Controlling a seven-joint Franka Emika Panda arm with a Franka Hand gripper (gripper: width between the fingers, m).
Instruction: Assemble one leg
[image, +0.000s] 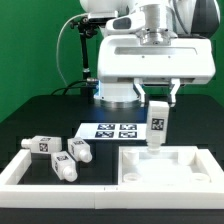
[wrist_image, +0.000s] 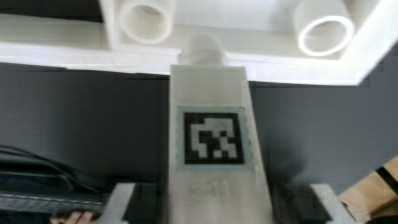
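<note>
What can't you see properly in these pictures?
Exterior view: whether the held leg touches the white tray-like piece, too small to tell.
Wrist view: that piece is cut off by the picture edge; the leg's peg end is blurred.
Exterior view: the loose legs' tags, too small to read.

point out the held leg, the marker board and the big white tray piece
held leg (image: 157, 123), exterior view, its tagged face
marker board (image: 113, 129), exterior view, its middle
tray piece (image: 176, 168), exterior view, its bare inner floor

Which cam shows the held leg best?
Wrist view: the held leg fills the frame, tag face-on, peg end pointing toward the white tray-like piece's holes. Exterior view shows it small, upright in the gripper above that piece.
</note>
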